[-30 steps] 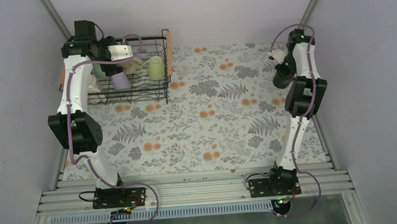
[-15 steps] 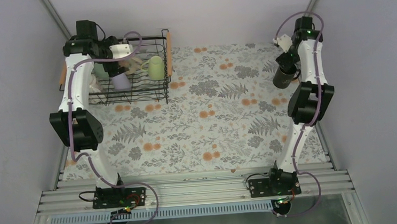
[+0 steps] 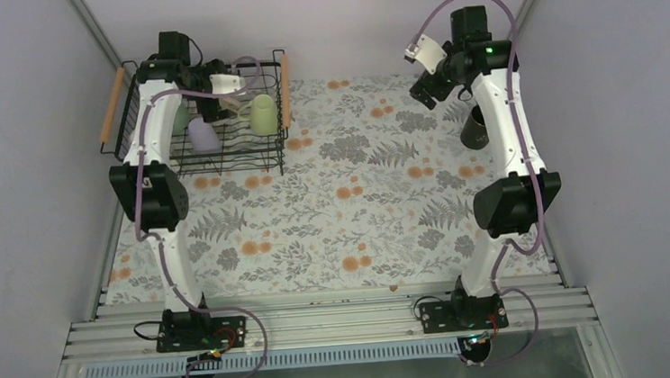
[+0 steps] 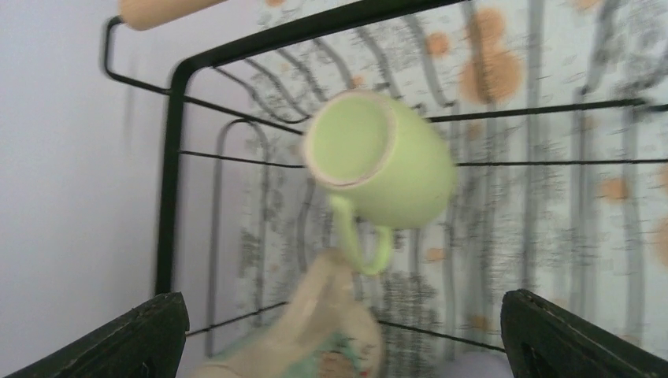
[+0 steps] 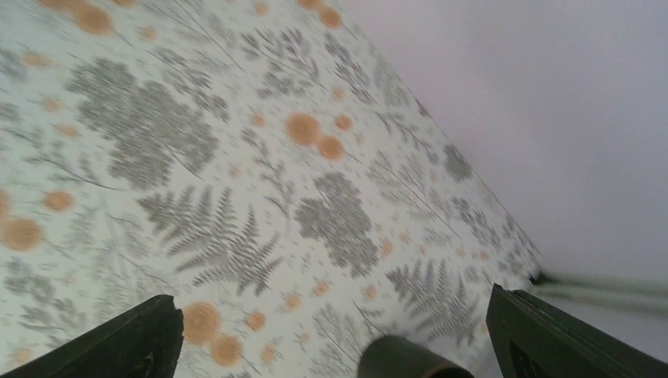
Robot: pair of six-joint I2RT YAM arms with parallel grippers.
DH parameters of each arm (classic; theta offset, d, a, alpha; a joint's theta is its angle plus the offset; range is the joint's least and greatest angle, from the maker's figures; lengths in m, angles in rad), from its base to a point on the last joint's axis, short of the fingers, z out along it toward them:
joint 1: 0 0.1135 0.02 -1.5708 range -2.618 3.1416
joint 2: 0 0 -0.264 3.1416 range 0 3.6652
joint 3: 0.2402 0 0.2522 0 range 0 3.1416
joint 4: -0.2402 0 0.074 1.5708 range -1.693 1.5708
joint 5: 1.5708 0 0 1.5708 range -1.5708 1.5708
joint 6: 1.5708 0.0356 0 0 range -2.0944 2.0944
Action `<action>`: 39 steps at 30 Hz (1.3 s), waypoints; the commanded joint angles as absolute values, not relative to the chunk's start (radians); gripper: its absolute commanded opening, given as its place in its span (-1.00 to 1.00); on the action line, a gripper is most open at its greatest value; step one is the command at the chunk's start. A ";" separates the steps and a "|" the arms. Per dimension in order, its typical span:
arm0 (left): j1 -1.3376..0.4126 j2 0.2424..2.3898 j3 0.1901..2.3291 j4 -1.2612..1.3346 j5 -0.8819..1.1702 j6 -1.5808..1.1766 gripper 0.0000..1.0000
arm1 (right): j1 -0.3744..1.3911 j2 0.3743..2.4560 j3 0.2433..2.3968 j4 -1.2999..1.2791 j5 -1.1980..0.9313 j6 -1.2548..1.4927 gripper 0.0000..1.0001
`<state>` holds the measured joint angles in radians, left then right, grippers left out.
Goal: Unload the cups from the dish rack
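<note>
Parted pincer (image 5: 331,299), black cup (image 5: 413,364), floral cloth (image 5: 236,157)

The left arm (image 3: 148,136) and right arm (image 3: 512,125) share white tubular shells, chunky black joints (image 3: 149,196) and looping purple cables (image 3: 470,0). Black base plates (image 3: 187,329) anchor each; a green light (image 3: 488,50) glows on the right arm. Tool fingers (image 4: 134,339) are dark green-black.

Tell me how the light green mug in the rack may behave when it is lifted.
The green mug looks like glazed ceramic, so probably stiff, slippery and breakable. It seems to lean on the rack wires, so a push may rock it. Its handle hangs close to a beige cup, which it might catch.
</note>
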<state>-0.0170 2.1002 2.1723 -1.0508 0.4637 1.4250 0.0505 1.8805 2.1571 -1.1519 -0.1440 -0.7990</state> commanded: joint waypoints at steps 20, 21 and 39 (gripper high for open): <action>0.002 2.528 2.609 -1.125 0.576 1.586 0.71 | 0.095 1.782 1.988 -1.156 -0.378 -0.741 0.65; 0.003 2.534 2.610 -1.099 0.580 1.563 0.68 | 0.094 1.780 1.979 -1.154 -0.384 -0.738 0.64; -0.024 2.607 2.614 -1.081 0.577 1.552 0.27 | 0.095 1.736 1.875 -1.129 -0.400 -0.754 0.57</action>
<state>-0.0162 2.5847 2.5832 -1.0569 0.5598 1.5188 0.0853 1.7748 1.8927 -1.1465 -0.3702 -0.7517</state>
